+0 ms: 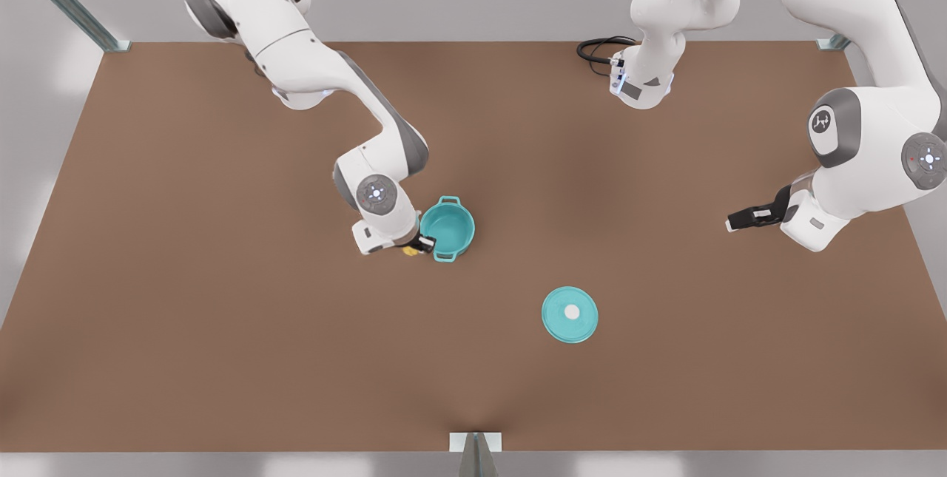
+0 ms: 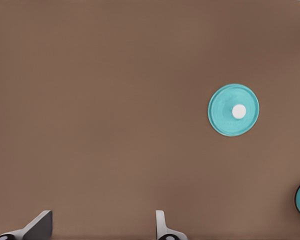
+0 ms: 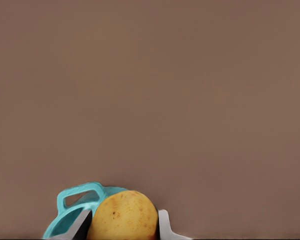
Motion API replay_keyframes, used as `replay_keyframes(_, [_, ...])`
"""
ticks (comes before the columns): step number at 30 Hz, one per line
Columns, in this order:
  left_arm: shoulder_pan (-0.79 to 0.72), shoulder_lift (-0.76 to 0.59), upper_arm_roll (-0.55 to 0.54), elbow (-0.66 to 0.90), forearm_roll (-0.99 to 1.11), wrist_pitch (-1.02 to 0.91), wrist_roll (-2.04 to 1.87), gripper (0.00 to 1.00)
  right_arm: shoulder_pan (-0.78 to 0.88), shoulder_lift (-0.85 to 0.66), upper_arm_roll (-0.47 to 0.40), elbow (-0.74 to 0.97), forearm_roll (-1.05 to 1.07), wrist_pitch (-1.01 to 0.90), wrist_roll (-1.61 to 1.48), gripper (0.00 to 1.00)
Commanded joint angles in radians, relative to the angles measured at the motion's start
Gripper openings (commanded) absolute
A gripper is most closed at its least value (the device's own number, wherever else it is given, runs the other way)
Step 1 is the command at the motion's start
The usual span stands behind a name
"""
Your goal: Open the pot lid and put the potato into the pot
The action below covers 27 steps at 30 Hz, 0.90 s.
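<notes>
Pot [image 1: 447,226] mouth uncovered and open from above; lid [image 1: 570,314] lies flat on the table [image 1: 222,359], well apart toward the front view's right. Right gripper [image 1: 419,245] sits tight against the pot's rim on the front view's left, fingers closed around the potato [image 3: 124,216], blocking that side. Left gripper [image 1: 732,223], fingers spread, hangs far off at the front view's right over bare table, clear of pot and lid

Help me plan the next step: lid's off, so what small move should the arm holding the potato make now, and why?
Probably shift the right gripper sideways until it is over the pot, then release. It grips the potato beside the rim, not above the opening. The lid lies apart on the table; the left gripper waits open.
</notes>
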Motion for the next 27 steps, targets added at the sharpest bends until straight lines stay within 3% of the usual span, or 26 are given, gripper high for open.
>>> replay_keyframes(1, [0.000,-0.001,0.000,0.000,0.001,-0.002,0.036,1.00,0.019,0.017,0.000,0.004,-0.004,-0.034,0.386,0.54])
replay_keyframes(14, [-0.001,-0.004,-0.005,0.002,0.004,-0.008,0.033,1.00,0.121,0.092,-0.004,0.035,0.010,-0.023,0.459,0.56])
replay_keyframes(15, [-0.001,-0.003,-0.005,0.005,0.005,-0.008,0.033,1.00,0.120,0.092,-0.004,0.035,0.009,-0.023,0.449,0.84])
replay_keyframes(16, [-0.001,-0.003,-0.008,0.016,0.005,-0.008,0.032,1.00,0.118,0.092,-0.004,0.035,0.006,-0.023,0.447,1.00])
replay_keyframes(20, [-0.003,0.000,-0.011,0.023,-0.018,-0.003,0.009,1.00,0.112,0.071,-0.037,0.052,-0.005,-0.038,0.430,1.00])
replay_keyframes(24, [0.002,0.011,-0.006,0.048,-0.015,-0.008,0.023,1.00,-0.283,-0.139,-0.077,0.046,-0.008,-0.374,-0.373,1.00])
replay_keyframes(27, [0.002,0.011,-0.008,0.048,-0.007,-0.009,0.023,1.00,-0.399,-0.211,-0.115,0.038,-0.037,-0.434,-0.693,1.00])
